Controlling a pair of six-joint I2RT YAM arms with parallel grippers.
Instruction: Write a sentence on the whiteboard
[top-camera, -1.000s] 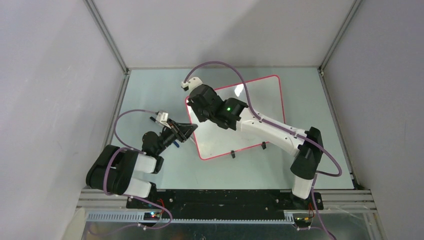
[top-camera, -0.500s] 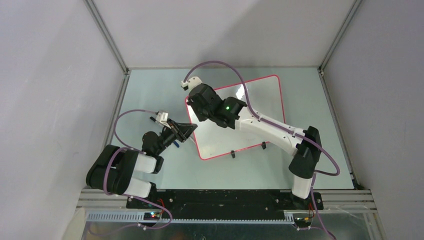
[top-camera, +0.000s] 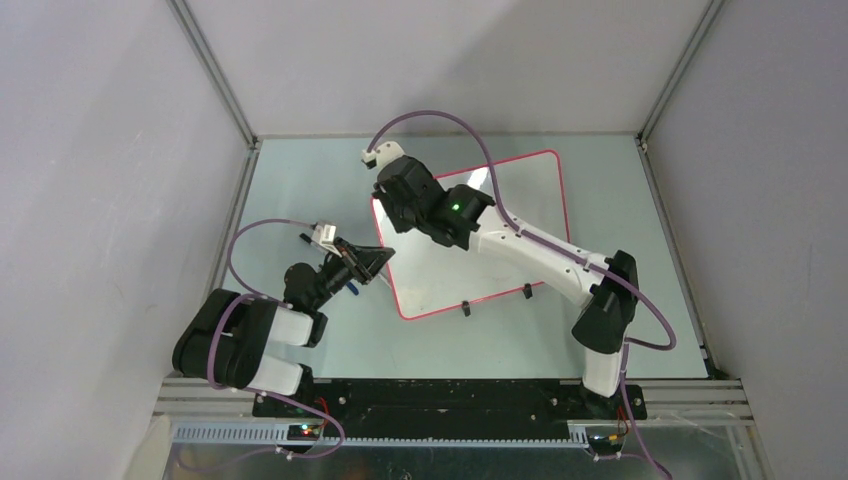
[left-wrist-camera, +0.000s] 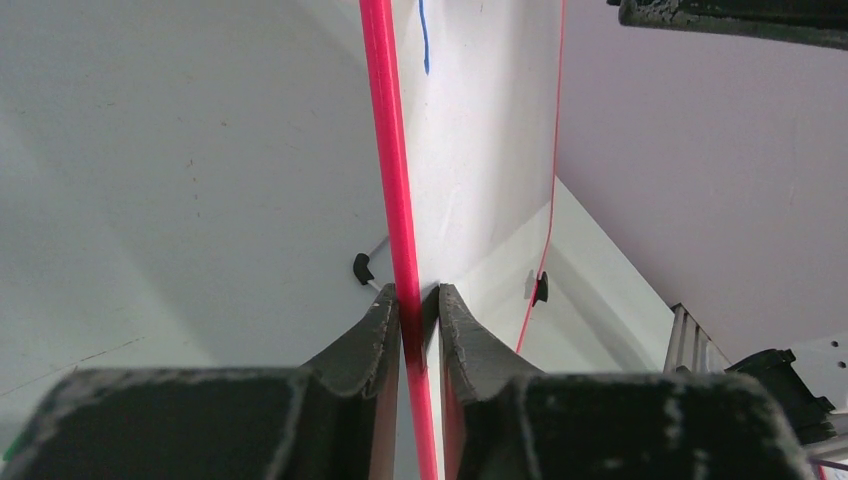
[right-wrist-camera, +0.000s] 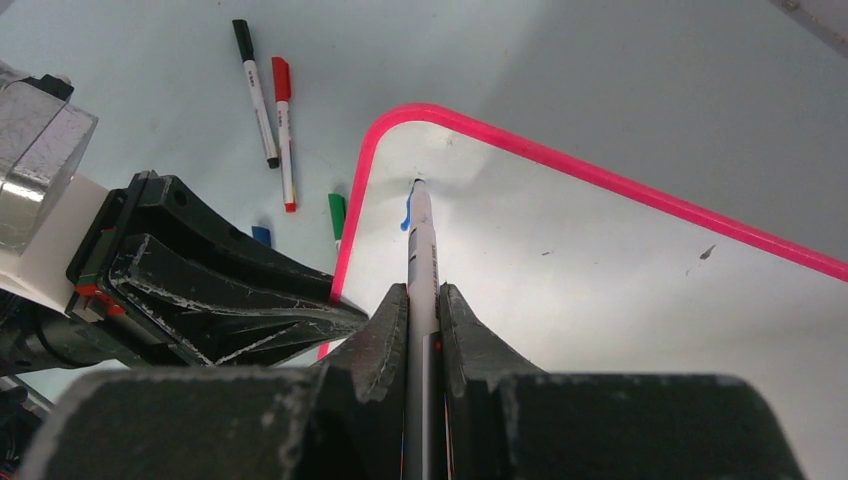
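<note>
The whiteboard (top-camera: 530, 195) lies tilted on the table, white with a red-pink frame. At its left edge sits my left gripper (top-camera: 384, 262). In the left wrist view that gripper (left-wrist-camera: 417, 292) is shut on the board's red rim (left-wrist-camera: 392, 150), one finger on each side. My right gripper (right-wrist-camera: 425, 290) hovers over the board's far-left corner, shut on a white marker (right-wrist-camera: 420, 240). The marker's tip touches the board (right-wrist-camera: 600, 280). Of the sentence only one short blue stroke (right-wrist-camera: 406, 217) shows, beside the tip. The right arm hides that corner in the top view.
Loose markers lie on the table left of the board: a black-capped one (right-wrist-camera: 255, 95), a red-capped one (right-wrist-camera: 285, 130), a green one (right-wrist-camera: 337, 215) and a blue one (right-wrist-camera: 262, 235). Two black clip feet (top-camera: 465, 308) stick out at the board's near edge. Enclosure walls stand on three sides.
My right gripper has shifted a little toward the board's far-left corner with the marker. The left jaws have narrowed onto the board's rim.
</note>
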